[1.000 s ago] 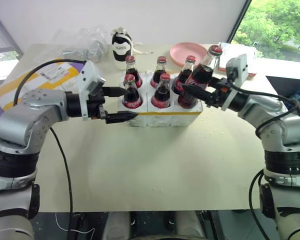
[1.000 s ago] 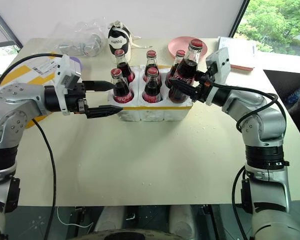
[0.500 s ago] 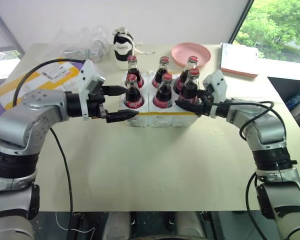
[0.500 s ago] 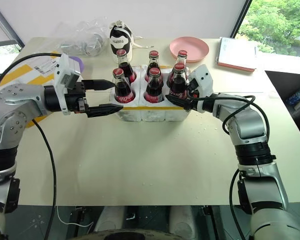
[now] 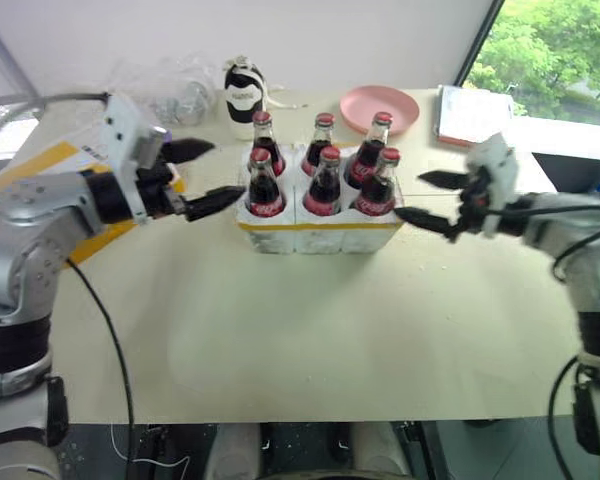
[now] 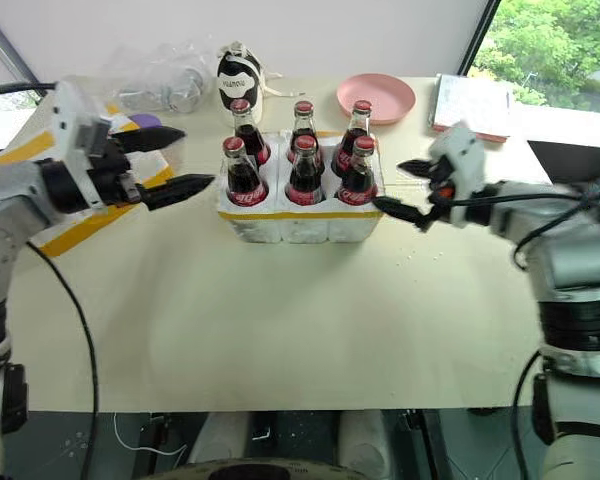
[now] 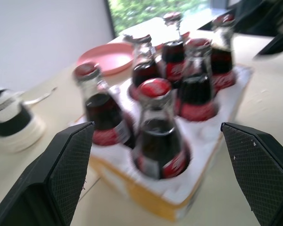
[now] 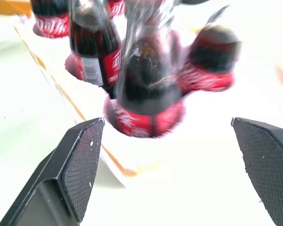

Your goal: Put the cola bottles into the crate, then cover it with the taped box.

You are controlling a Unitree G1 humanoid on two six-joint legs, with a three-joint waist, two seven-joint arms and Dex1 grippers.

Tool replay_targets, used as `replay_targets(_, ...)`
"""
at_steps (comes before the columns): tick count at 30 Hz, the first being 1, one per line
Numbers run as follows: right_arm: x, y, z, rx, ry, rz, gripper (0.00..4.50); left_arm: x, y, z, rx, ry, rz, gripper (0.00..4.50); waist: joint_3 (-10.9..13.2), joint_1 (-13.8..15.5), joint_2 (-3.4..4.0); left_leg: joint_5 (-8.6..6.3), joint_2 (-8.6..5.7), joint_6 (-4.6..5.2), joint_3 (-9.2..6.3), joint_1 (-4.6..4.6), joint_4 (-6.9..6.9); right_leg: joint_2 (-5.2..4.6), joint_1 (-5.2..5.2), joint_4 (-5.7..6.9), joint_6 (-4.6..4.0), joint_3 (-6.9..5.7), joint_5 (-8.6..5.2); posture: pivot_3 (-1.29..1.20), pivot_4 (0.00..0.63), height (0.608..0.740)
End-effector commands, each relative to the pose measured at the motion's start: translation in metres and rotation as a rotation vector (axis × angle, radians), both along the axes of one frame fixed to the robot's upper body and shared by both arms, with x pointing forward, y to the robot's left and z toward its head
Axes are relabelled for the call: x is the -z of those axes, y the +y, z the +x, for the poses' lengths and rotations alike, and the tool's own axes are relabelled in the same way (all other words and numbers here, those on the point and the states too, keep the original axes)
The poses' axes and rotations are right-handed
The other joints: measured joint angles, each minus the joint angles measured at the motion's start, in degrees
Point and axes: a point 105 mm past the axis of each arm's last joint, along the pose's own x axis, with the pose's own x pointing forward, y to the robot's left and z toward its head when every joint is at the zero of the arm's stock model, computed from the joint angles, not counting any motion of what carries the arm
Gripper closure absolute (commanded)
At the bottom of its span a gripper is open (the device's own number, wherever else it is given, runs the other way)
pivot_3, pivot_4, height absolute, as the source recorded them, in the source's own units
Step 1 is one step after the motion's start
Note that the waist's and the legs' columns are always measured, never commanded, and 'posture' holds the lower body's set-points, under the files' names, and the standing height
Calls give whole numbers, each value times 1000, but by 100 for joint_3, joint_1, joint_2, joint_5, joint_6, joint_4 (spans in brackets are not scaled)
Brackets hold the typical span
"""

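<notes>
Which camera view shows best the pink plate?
The right eye view: the whole plate lies unobstructed behind the crate. The left eye view shows it similarly; the left wrist view shows it partly behind bottles.

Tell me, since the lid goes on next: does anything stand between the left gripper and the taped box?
Nothing visible does. The left gripper, open, hovers right over the taped box, which lies beside the crate.
</notes>
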Motion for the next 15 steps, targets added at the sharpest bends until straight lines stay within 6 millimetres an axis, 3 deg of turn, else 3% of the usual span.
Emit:
replay_targets(1, -37, -4, -29, -97, -51, 55, 90, -9, 38, -11, -188, -101, 180, 0, 0, -25, -2, 0, 0, 0, -1, 1, 0, 0, 0, 2, -1, -1, -1, 0, 150, 740)
replay_targets(5, -54, 12, -58, -271, -76, 84, 90, 5, 110, -20, -522, -57, 357, 0, 2, -68, 1, -18, 5, 29, -1, -1, -2, -1, -10, 1, -4, 3, -1, 0, 150, 740)
replay_targets(9, -63, 29, -65, -366, -88, 132, 90, 23, 169, -39, -760, -4, 523, 0, 1, -66, 1, -21, 11, 30, -3, -3, -2, -6, -18, 0, -25, 3, -9, 0, 150, 740)
replay_targets(11, -61, 33, -64, -393, -86, 124, 90, 32, 190, -47, -847, 18, 604, 0, 1, -53, 1, -23, 11, 31, 1, -4, -3, -11, -24, 1, -27, 4, -8, 0, 150, 740)
replay_targets(15, -56, 32, -51, -364, -77, 115, 90, 53, 211, -61, -910, 60, 723, 0, 2, -24, -1, -26, 18, 32, -1, -12, -3, -26, -40, 1, -31, 3, -9, 0, 150, 740)
